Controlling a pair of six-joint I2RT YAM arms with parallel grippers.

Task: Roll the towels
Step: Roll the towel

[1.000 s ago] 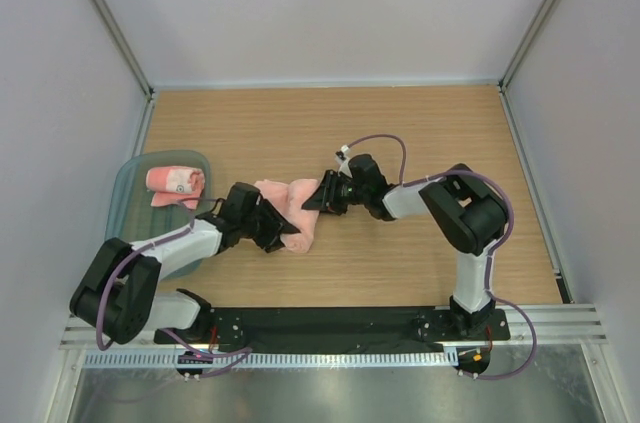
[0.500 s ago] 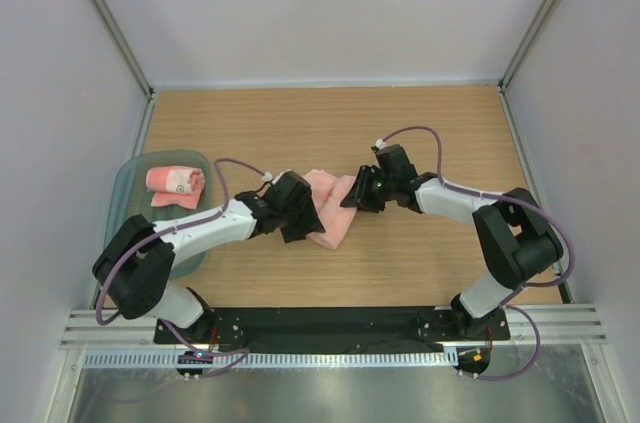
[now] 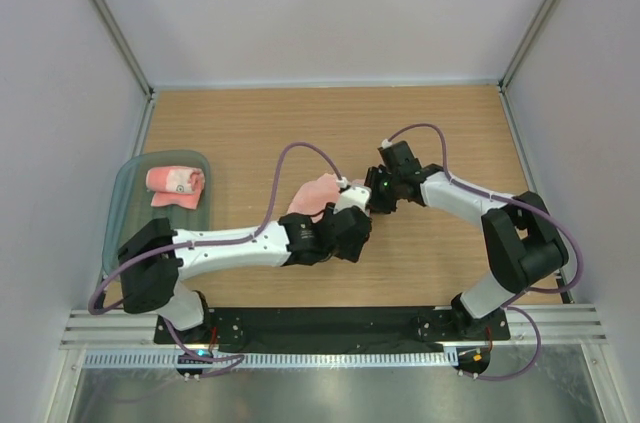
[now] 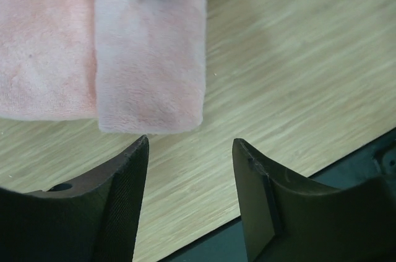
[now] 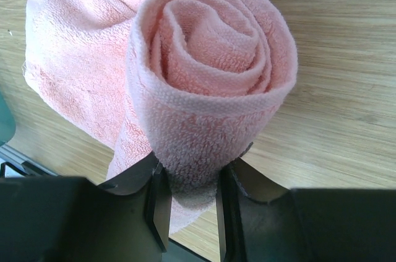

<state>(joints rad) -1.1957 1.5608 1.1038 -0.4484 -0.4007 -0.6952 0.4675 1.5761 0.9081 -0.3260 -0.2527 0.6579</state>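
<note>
A salmon-pink towel (image 3: 315,193) lies mid-table, partly rolled. My right gripper (image 5: 189,172) is shut on the rolled end of the towel (image 5: 210,76), whose spiral faces the right wrist camera, with the loose tail trailing to the left. In the top view the right gripper (image 3: 375,193) sits at the towel's right end. My left gripper (image 4: 189,144) is open and empty, just short of the towel's flat edge (image 4: 148,57), over bare wood. In the top view the left gripper (image 3: 355,226) is near the towel's near-right side. A second, rolled towel (image 3: 176,183) lies in the tray.
The translucent grey-green tray (image 3: 125,193) stands at the left edge of the table. The left arm stretches across the near middle of the table. The black base plate (image 3: 340,321) runs along the near edge. Walls enclose the table.
My left arm has swept right, from the towel's left side to its near-right side. The right gripper has drawn the towel to the right, and the towel is more rolled up.
</note>
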